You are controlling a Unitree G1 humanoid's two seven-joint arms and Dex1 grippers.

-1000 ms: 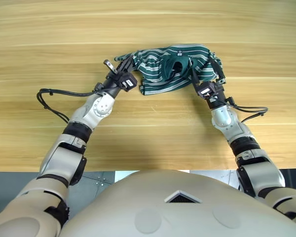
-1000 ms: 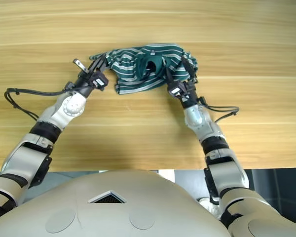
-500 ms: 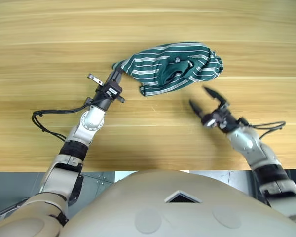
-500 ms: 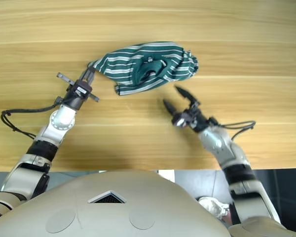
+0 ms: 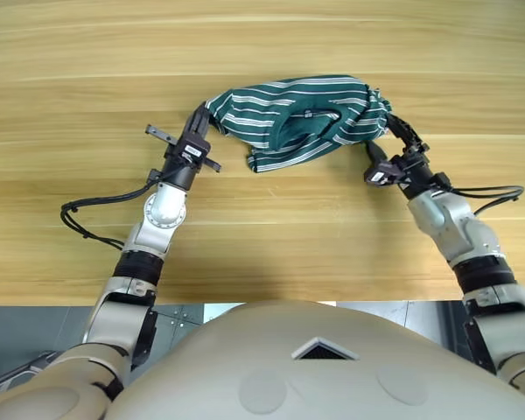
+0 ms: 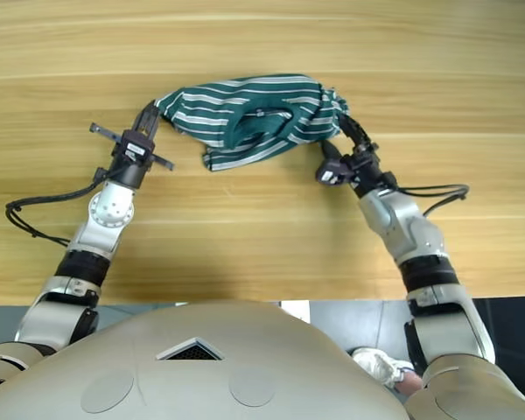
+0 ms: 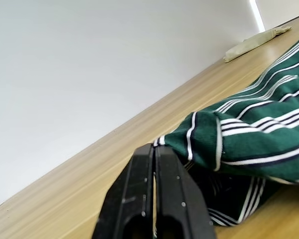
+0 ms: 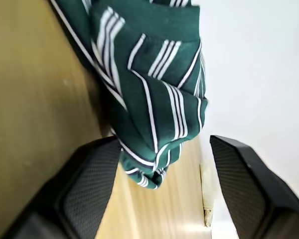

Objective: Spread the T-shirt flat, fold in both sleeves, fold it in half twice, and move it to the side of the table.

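The green T-shirt (image 5: pixel 297 114) with white stripes lies crumpled in a heap on the wooden table (image 5: pixel 262 245), toward its far middle. My left gripper (image 5: pixel 199 116) sits at the heap's left end. Its black fingers (image 7: pixel 139 184) are pressed together, with the shirt's edge (image 7: pixel 229 134) pinched at their tips. My right gripper (image 5: pixel 382 140) is at the heap's right end, open. In the right wrist view a striped fold (image 8: pixel 149 99) hangs between its two spread fingers (image 8: pixel 87 191), not clamped.
Black cables loop on the table beside each forearm (image 5: pixel 80 219) (image 5: pixel 486 189). A pale folded cloth (image 7: pixel 251 41) lies far off by the white wall. Bare wood stretches on all sides of the heap.
The right gripper, pulled back toward me half a second ago, has moved forward to the shirt's right end. The left gripper has moved up a little at the left edge, and the shirt has stayed about as wide.
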